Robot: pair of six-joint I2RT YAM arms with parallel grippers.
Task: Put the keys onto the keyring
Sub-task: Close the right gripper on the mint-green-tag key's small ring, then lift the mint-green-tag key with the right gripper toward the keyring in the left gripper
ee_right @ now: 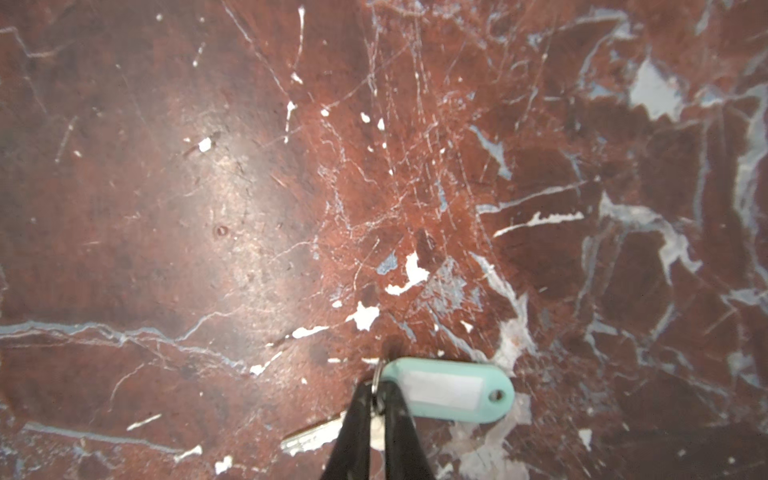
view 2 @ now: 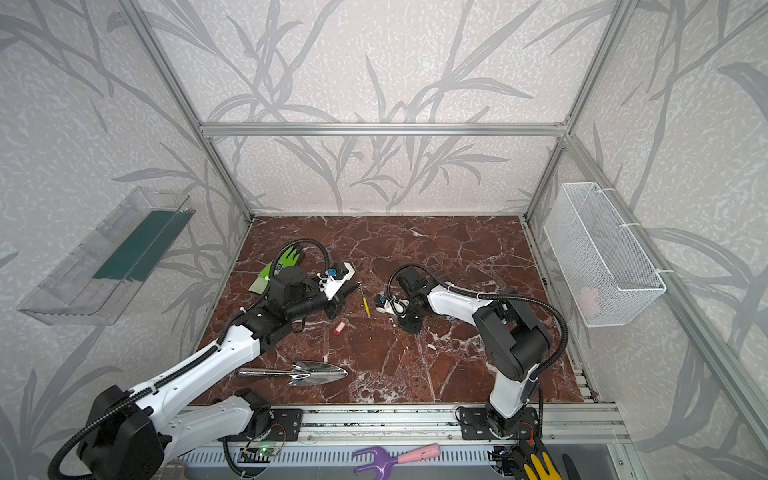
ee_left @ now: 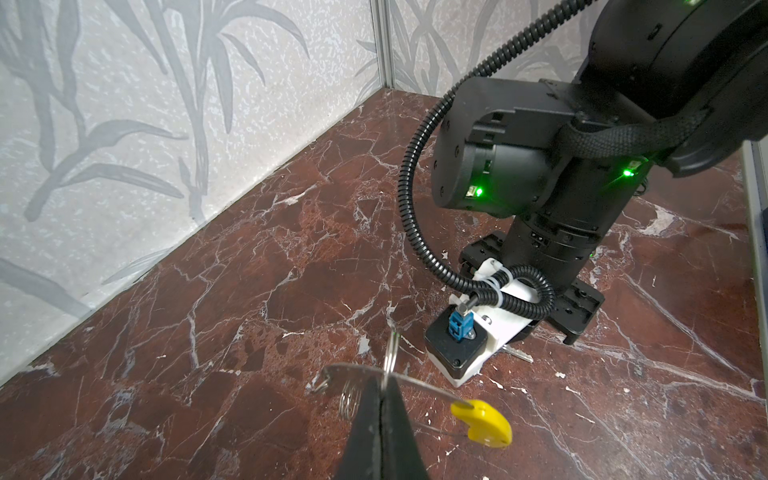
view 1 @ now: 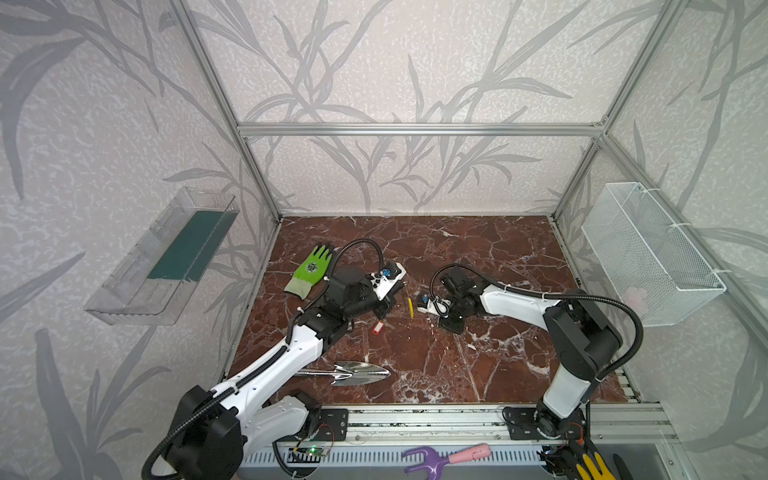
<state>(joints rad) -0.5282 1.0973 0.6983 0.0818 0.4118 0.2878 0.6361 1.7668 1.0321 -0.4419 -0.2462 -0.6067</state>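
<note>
Red-brown marble bench (view 1: 478,257), shown in both top views, with two white-and-black arms reaching inward from its near edge. A shiny steel trowel (view 1: 353,372) lies flat near the front edge, beside the left forearm. A bright green work glove (view 1: 309,270) lies behind the left arm, toward the rear left corner.

The left end effector (ee_left: 384,384) is clenched on the keyring (ee_left: 345,371), a large thin grey metal hoop with one curved yellow segment (ee_left: 484,422). The hoop is held on edge near the middle of the bench, between the two wrists, with the yellow segment toward the right arm.

The right end effector (ee_right: 376,392) stands low over the marble, near the keyring but apart from it. Its fingers are drawn together on the small wire ring of the mint-tagged key (ee_right: 449,390), a small silver key with a pale mint-green plastic tag. Tag and blade sit on either side of the fingers; whether they rest on the marble cannot be told.

The red-tagged key (view 1: 377,328), a small silver key with a red plastic tag and white label, lies on the bench between the left end effector and the trowel, clear of the keyring.
</note>
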